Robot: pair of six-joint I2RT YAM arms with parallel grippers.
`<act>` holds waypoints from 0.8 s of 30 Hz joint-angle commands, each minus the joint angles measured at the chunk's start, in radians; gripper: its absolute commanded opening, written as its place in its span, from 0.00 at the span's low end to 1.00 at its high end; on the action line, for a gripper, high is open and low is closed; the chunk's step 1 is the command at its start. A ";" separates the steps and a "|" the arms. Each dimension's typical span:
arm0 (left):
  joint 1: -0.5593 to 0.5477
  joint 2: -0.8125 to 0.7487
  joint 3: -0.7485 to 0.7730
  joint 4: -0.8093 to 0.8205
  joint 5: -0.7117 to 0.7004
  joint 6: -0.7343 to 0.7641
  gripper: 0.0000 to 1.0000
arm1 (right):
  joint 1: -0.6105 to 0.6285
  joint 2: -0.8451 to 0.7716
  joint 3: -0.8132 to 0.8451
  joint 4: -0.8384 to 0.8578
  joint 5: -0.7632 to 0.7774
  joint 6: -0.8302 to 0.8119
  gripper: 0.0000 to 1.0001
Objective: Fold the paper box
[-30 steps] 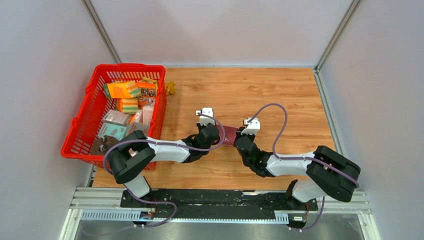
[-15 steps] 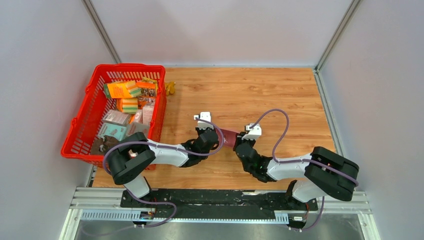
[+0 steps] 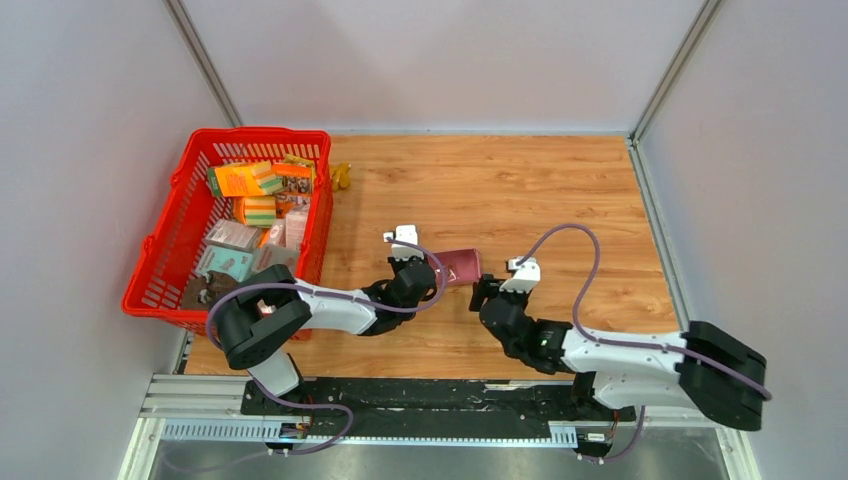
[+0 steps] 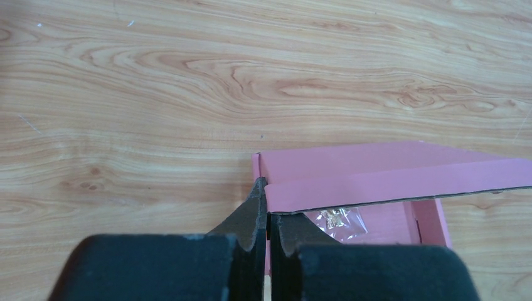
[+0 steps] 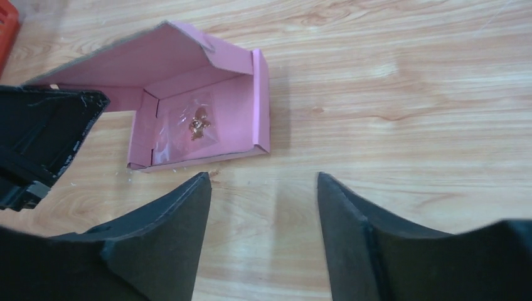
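Observation:
The pink paper box (image 3: 462, 265) lies open on the wooden table, its lid flap raised. A small clear bag with a gold item (image 5: 196, 123) rests on the floor of the paper box (image 5: 188, 59). My left gripper (image 4: 267, 191) is shut on the left end of the raised lid of the paper box (image 4: 376, 179), and its black fingers (image 5: 50, 128) show at the left of the right wrist view. My right gripper (image 5: 262, 180) stands open just in front of the box's near wall, touching nothing. From above, the left gripper (image 3: 436, 272) meets the box's left side and the right gripper (image 3: 482, 292) sits to its lower right.
A red plastic basket (image 3: 255, 133) holding several printed packages stands at the table's left. A small yellow object (image 3: 342, 176) lies beside its far right corner. Grey walls close in the table (image 3: 540, 190) on three sides.
My right gripper has opened, let go of the box's right end and drawn back towards the near edge. The left gripper keeps its hold on the box, which has shifted slightly.

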State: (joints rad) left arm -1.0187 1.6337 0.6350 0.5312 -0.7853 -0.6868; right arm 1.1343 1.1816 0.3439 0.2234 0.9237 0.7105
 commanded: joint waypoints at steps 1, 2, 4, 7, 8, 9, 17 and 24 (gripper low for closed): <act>-0.015 0.008 -0.015 -0.088 -0.003 0.007 0.00 | 0.001 -0.189 0.066 -0.397 -0.009 0.179 0.70; -0.018 0.011 -0.012 -0.091 -0.008 0.010 0.00 | -0.020 -0.218 0.085 -0.404 -0.081 0.156 0.75; -0.027 0.012 -0.006 -0.097 -0.018 0.016 0.00 | -0.062 -0.301 0.127 -0.511 -0.170 0.191 0.78; -0.034 0.012 0.006 -0.118 -0.032 0.018 0.00 | -0.250 -0.370 0.191 -0.539 -0.463 0.245 0.86; -0.035 0.014 0.009 -0.123 -0.035 0.018 0.00 | -0.375 -0.376 0.205 -0.544 -0.649 0.277 0.86; -0.037 0.014 0.011 -0.125 -0.037 0.018 0.00 | -0.425 -0.370 0.234 -0.544 -0.724 0.346 0.86; -0.052 0.037 0.046 -0.154 -0.055 0.032 0.00 | -0.541 -0.143 0.425 -0.555 -0.986 0.538 0.87; -0.061 0.041 0.061 -0.178 -0.078 0.035 0.00 | -0.544 0.016 0.408 -0.432 -1.063 0.750 0.75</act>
State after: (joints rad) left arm -1.0691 1.6482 0.6830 0.4419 -0.8604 -0.6670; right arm 0.5983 1.1748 0.7597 -0.2859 -0.0593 1.2930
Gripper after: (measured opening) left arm 0.008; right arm 0.778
